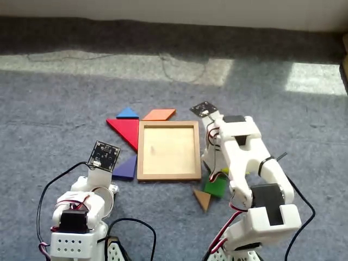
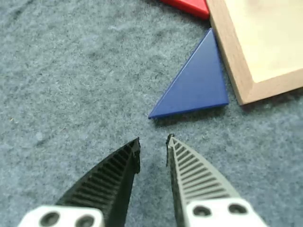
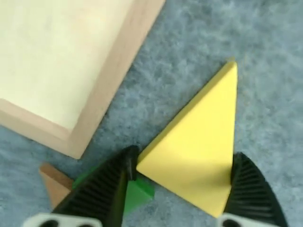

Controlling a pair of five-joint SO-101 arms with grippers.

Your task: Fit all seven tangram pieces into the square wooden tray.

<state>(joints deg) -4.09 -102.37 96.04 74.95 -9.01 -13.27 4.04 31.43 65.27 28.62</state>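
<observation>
In the high view the right arm covers most of the flat yellow triangular piece [image 3: 199, 137]. It also hides so much of the flat green piece [image 1: 216, 187] that the shape cannot be told. The right hand [image 3: 184, 156] is spread wide astride the yellow triangle, one finger at each side of it, and the piece lies flat on the grey carpeted surface [image 1: 65, 109]. The fingers most likely press on it. Behind this hand the small brown triangular piece [image 1: 203, 199] touches the green one, and in the right wrist view a finger cuts it off. The left hand [image 2: 152, 144] is parted only a little and holds nothing. Just ahead of its tips lies the dark blue triangular piece [image 2: 196, 85], with one corner against the rim of the square wooden tray [image 1: 169, 176]. Beyond that the large red triangular piece [image 1: 126, 130] runs out of the left wrist view. Farther off lie the small light blue triangular piece [image 1: 128, 113] and the orange parallelogram piece [image 1: 159, 115], just outside the tray's far rim. The tray is pale wood with a raised frame, and it sits between the two hands with all seven pieces outside it.
</observation>
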